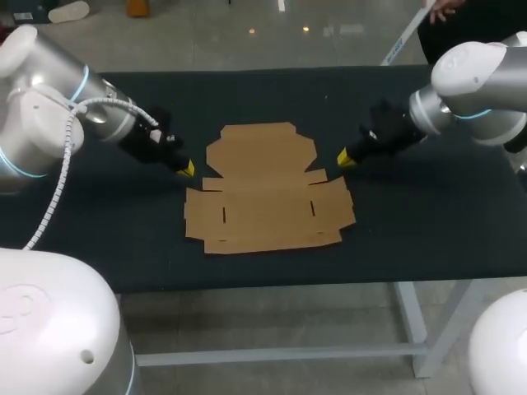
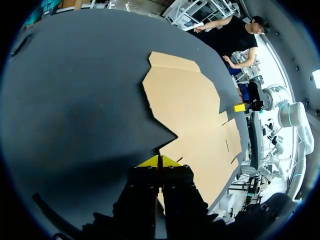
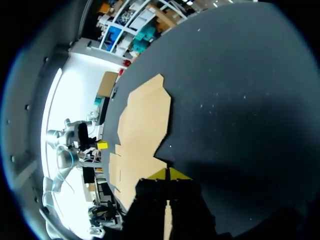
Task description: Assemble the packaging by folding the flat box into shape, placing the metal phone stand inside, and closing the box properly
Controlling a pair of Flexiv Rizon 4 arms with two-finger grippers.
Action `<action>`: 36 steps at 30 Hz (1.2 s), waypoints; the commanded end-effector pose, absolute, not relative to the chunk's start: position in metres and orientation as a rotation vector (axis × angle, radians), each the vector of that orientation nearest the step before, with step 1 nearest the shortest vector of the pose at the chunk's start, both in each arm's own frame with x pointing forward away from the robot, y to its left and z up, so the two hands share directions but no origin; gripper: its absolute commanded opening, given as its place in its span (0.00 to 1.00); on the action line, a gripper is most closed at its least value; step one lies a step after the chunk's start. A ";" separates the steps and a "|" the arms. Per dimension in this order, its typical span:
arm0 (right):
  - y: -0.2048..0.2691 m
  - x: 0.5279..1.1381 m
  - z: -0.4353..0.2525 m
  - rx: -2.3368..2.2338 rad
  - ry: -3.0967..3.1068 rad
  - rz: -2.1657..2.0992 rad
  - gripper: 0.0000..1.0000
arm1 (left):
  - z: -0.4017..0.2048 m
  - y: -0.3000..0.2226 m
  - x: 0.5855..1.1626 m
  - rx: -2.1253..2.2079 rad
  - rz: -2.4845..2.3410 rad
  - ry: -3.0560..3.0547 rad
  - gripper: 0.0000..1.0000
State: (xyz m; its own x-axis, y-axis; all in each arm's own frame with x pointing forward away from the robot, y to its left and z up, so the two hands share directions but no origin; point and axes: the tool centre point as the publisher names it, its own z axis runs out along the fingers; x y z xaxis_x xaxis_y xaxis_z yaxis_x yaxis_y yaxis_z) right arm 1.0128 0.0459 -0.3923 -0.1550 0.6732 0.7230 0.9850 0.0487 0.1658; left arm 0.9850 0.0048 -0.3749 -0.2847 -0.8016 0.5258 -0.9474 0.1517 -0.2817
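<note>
Two risks noted, nearest first. Flat box (image 1: 268,202) lies fully unfolded at the middle of the counter (image 1: 123,239), with nothing pinning its near panel. Any sideways nudge would likely slide the whole sheet rather than raise a flap. Further out, my left end effector (image 1: 186,169) and right end effector (image 1: 346,158) sit at the notches on either side of the sheet. Each has its fingers pressed together and holds nothing; contact with the card cannot be confirmed. Tips set like that cannot pinch a flap, and uneven pushing from the two sides could skew the far lid panel. Metal phone stand likely the small dark object at the far left end of the counter.
</note>
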 end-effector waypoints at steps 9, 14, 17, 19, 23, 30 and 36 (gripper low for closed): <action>0.057 1.019 -0.407 -1.623 -1.874 -0.905 0.00 | -0.393 0.004 0.988 1.633 0.894 -2.164 0.00; 0.061 1.016 -0.408 -1.633 -1.882 -0.902 0.00 | -0.395 0.000 0.989 1.615 0.901 -2.167 0.00; 0.060 1.015 -0.411 -1.642 -1.872 -0.900 0.00 | -0.397 -0.002 0.990 1.611 0.897 -2.169 0.00; 0.061 1.016 -0.415 -1.649 -1.871 -0.889 0.00 | -0.398 -0.004 0.991 1.608 0.892 -2.170 0.00; 0.060 1.019 -0.417 -1.658 -1.882 -0.883 0.00 | -0.399 -0.005 0.992 1.601 0.887 -2.167 0.00; 0.065 1.021 -0.424 -1.662 -1.898 -0.873 0.00 | -0.402 -0.007 0.992 1.595 0.878 -2.164 0.00; 0.069 1.022 -0.425 -1.663 -1.905 -0.868 0.00 | -0.404 -0.007 0.992 1.598 0.880 -2.158 0.00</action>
